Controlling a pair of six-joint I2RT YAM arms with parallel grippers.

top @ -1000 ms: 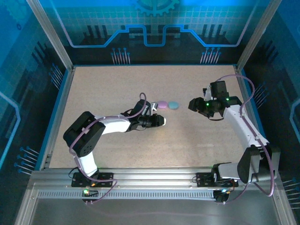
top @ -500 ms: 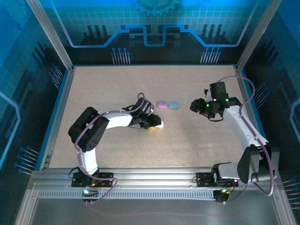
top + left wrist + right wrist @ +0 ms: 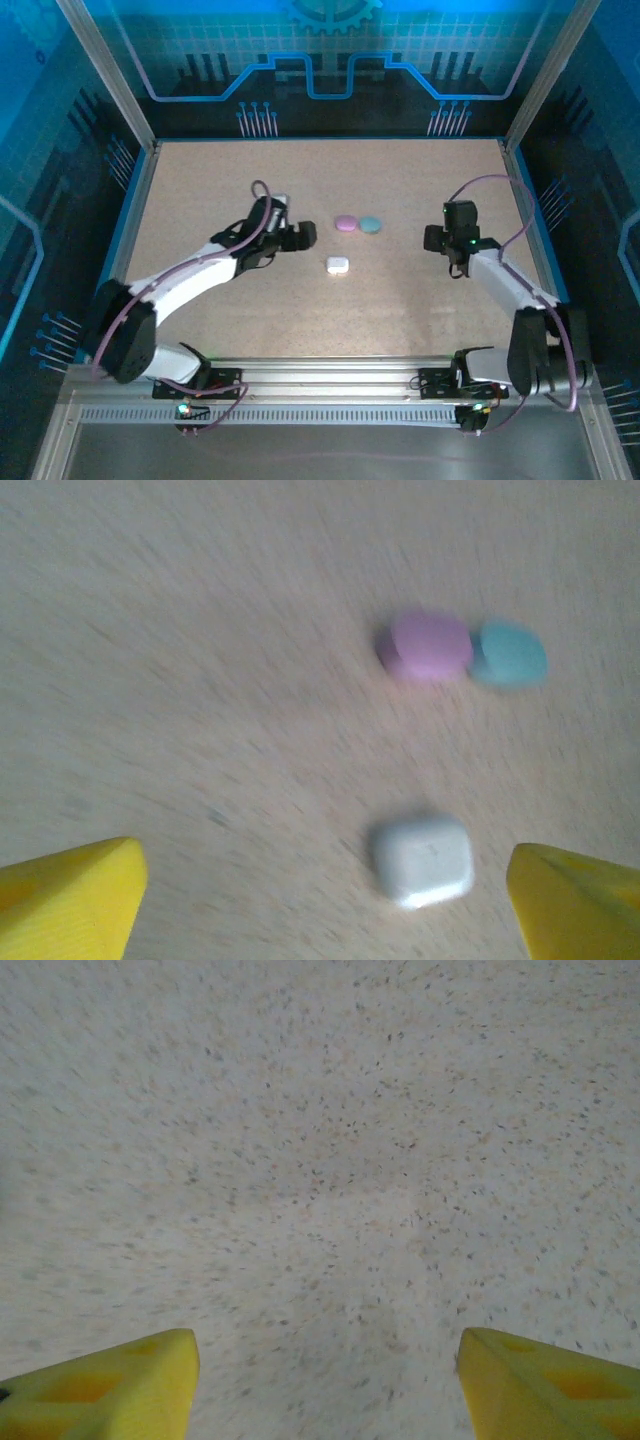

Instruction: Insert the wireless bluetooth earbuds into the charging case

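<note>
Left hand (image 3: 320, 865), right hand (image 3: 327, 1340): fingers apart

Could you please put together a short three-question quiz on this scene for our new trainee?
1. True or false: the left hand grips the white case.
2. Which thing sits right beside the pink round case? A) teal round case B) white case C) left hand
3. Fill in: the fingers of the right hand stand ____ over bare table.
Key: 1 false, the case lies free on the table; 2 A; 3 apart.
</note>
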